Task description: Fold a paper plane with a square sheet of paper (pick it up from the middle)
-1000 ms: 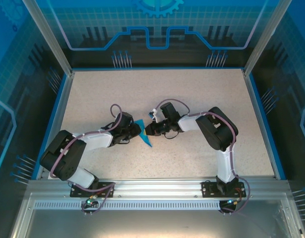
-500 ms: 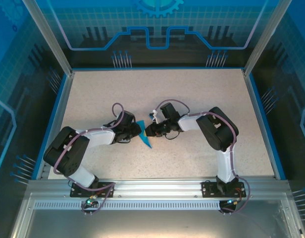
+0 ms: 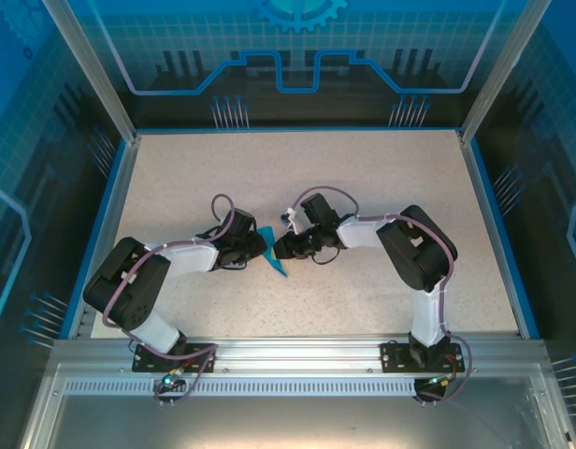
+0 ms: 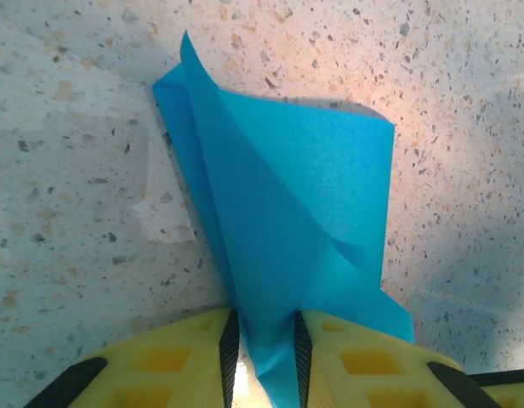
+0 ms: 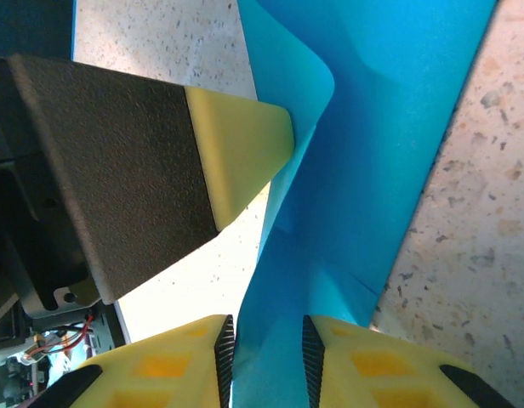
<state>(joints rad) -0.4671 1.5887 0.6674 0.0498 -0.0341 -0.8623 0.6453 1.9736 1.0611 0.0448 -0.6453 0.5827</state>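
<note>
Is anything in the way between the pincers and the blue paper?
No, nothing visible is. The paper sits right between the tips of the left pincer and of the right pincer.

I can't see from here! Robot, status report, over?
Left hand pinching folded blue paper. Right hand around its other side, part open. Nothing blocking.

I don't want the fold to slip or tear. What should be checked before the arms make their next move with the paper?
1. The paper sits between the fingers of the left gripper: ok.
2. It sits between the fingers of the right gripper: ok.
3. Both grips firmly closed on it: not ok, the right one is part open.
4. The paper lies flat, creases crisp: not ok, one flap curls up.
5. Visible fingers of the two grippers apart: ok, though close.
</note>
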